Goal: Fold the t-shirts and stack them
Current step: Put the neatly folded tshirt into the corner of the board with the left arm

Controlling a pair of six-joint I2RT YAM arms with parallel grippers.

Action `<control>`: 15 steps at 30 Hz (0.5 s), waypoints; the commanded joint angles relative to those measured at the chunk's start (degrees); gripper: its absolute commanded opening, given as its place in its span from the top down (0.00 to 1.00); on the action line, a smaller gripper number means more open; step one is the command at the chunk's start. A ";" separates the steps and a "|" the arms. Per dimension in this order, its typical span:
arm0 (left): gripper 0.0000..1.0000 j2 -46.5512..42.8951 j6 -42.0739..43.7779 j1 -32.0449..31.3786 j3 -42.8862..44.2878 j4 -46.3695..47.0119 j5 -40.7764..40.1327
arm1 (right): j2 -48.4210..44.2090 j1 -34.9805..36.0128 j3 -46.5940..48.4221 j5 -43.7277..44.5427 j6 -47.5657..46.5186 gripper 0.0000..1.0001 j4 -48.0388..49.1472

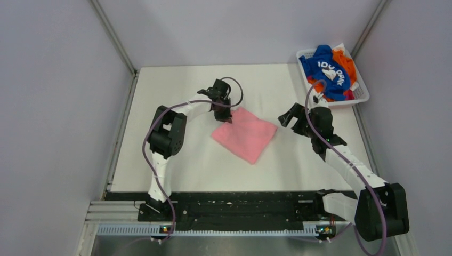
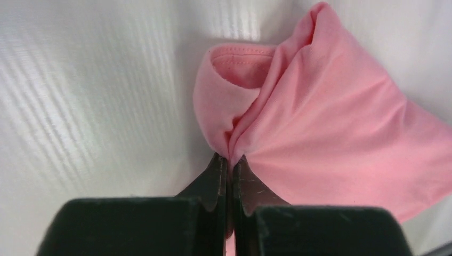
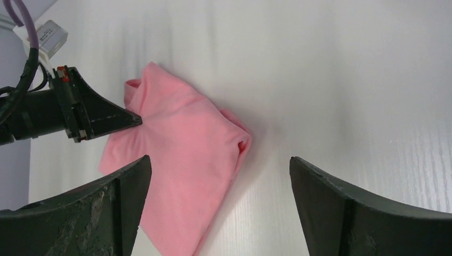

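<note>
A light pink t-shirt point(image 1: 245, 133) lies folded into a rough square on the white table point(image 1: 176, 154). My left gripper point(image 1: 226, 118) is shut on the shirt's far left edge. In the left wrist view the cloth point(image 2: 330, 122) bunches into the closed left gripper point(image 2: 230, 159). My right gripper point(image 1: 288, 116) hovers open just right of the shirt's right corner, holding nothing. Through the right wrist view, the pink shirt point(image 3: 181, 149) spreads below the wide-open right gripper point(image 3: 219, 159), and the left gripper point(image 3: 136, 118) pinches its edge. A royal blue t-shirt point(image 1: 328, 66) with white lettering and an orange t-shirt point(image 1: 346, 61) lie crumpled in the basket.
The white slatted basket point(image 1: 363, 92) stands at the table's far right corner, against the right wall. Grey walls enclose the table on the left, back and right. The black rail with both arm bases runs along the near edge.
</note>
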 commanded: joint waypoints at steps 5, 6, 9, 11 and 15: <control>1.00 -5.83 -2.27 8.09 -1.05 -3.17 -25.67 | -2.23 -0.32 0.10 6.12 -2.24 0.01 -0.04; 1.00 -5.97 -1.68 9.45 -0.85 -2.52 -28.38 | -2.35 -0.37 0.21 7.77 -2.29 0.01 -0.28; 1.00 -4.05 0.80 14.06 2.79 -2.19 -34.57 | -2.89 -0.34 0.32 11.55 -2.48 0.01 -0.96; 1.00 -1.98 3.00 17.44 6.94 -1.88 -34.68 | -3.34 -0.31 0.26 13.24 -3.15 0.01 -0.58; 1.00 3.33 9.57 23.23 15.65 -1.99 -36.13 | -4.33 -0.34 0.13 18.73 -4.26 0.01 -1.63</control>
